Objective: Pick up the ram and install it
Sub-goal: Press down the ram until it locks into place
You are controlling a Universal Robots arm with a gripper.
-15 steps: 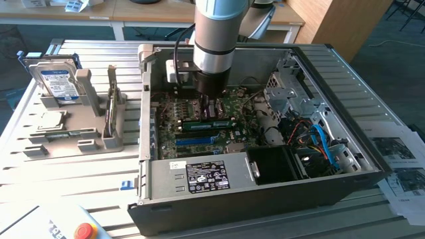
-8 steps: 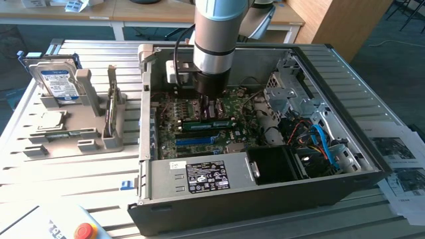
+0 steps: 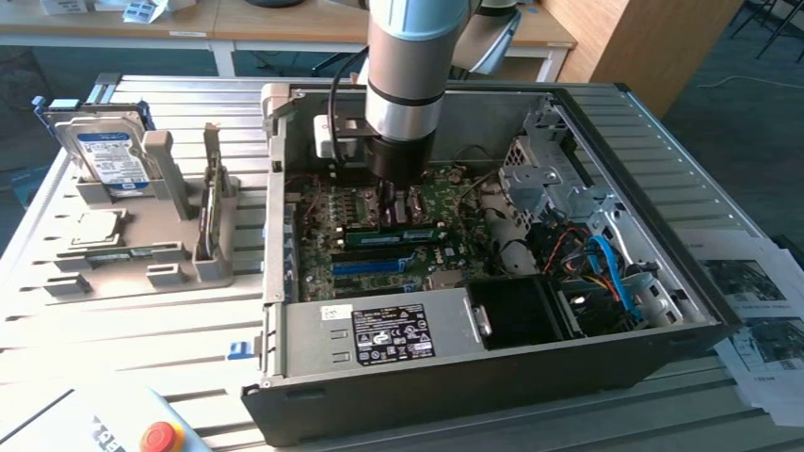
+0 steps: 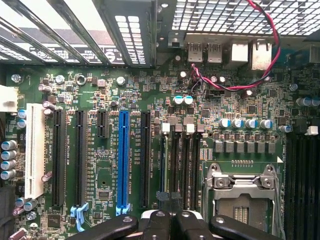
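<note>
Left rack: hard drive and dark card stand in the grey holder on the worktop. Neither is my part.
Case: PC case is open. My arm reaches down over the motherboard.
Ram: the ram stands on edge in a mid-board slot, just near-side of my jaws.
Jaws: pinched shut, nothing visible between them, tips over the middle of the memory slots. Can't tell if they touch the stick.
Seating, my read: press straight down, keep the stick square to the slot, load both ends evenly. Stay off the CPU socket to the right.
</note>
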